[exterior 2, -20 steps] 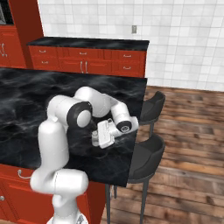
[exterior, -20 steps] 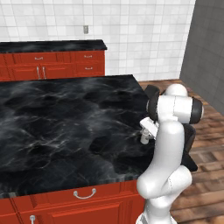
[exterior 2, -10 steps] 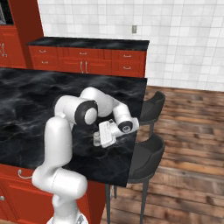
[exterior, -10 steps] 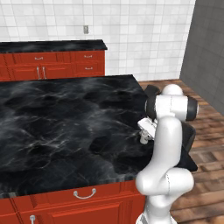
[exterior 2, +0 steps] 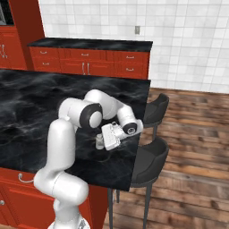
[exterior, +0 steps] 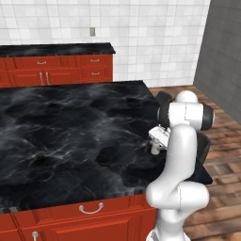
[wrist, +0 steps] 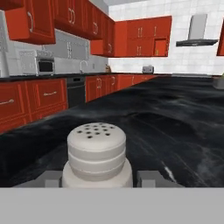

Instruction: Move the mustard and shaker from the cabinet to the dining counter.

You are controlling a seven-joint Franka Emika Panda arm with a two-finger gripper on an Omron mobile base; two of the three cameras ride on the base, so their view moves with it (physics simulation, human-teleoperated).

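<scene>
The shaker (wrist: pixel 96 153), a pale grey-white cylinder with a holed cap, stands upright on the black marble dining counter (exterior: pixel 70 132) near its right edge. The gripper (exterior 2: pixel 101 143) lies low and level over the top, one finger on each side of the shaker (exterior 2: pixel 99 142). Its jaws are open, with a thin gap beside the shaker's base. From the left base view the shaker (exterior: pixel 155 148) shows just under the gripper (exterior: pixel 156 146). A small greyish thing (wrist: pixel 218 82) sits far along the counter, cut off at the hand view's right edge; I cannot tell whether it is the mustard. Red wall cabinets (wrist: pixel 70 17) hang far behind.
Two dark stools (exterior 2: pixel 154 112) (exterior 2: pixel 150 165) stand along the counter's right side, close under the arm. A narrower black counter with red drawers (exterior: pixel 56 66) runs along the tiled back wall. Wooden floor lies to the right.
The jaws have eased apart around the shaker, which stays standing on the counter. The arm's upper links have shifted slightly.
</scene>
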